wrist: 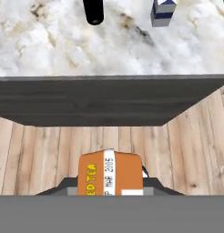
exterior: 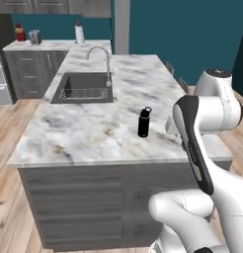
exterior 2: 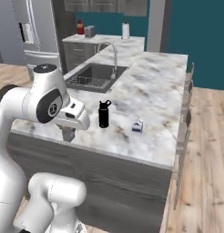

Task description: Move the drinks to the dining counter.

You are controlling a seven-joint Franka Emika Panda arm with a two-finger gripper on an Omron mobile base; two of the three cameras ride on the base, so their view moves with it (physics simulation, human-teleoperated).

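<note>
A tiny orange drink container (wrist: 110,175) sits between my fingers in the hand view, with my gripper (wrist: 110,185) shut on it. There the container hangs over wooden floor, just short of the dining counter's (wrist: 50,45) dark edge. In the right base view my gripper (exterior 2: 68,134) hangs at the near edge of the dining counter (exterior 2: 155,91). On the marble stand a tall black bottle (exterior: 144,122) (exterior 2: 104,114) (wrist: 94,11) and, to its right, a small blue-and-white carton (exterior 2: 138,126) (wrist: 162,11).
A sink (exterior: 84,88) with a curved faucet (exterior: 106,62) is set into the far part of the counter (exterior: 94,133). A paper towel roll (exterior: 79,33) and a toaster (exterior: 34,36) stand on the back counter. Stools (exterior 2: 186,113) line the counter's right side.
</note>
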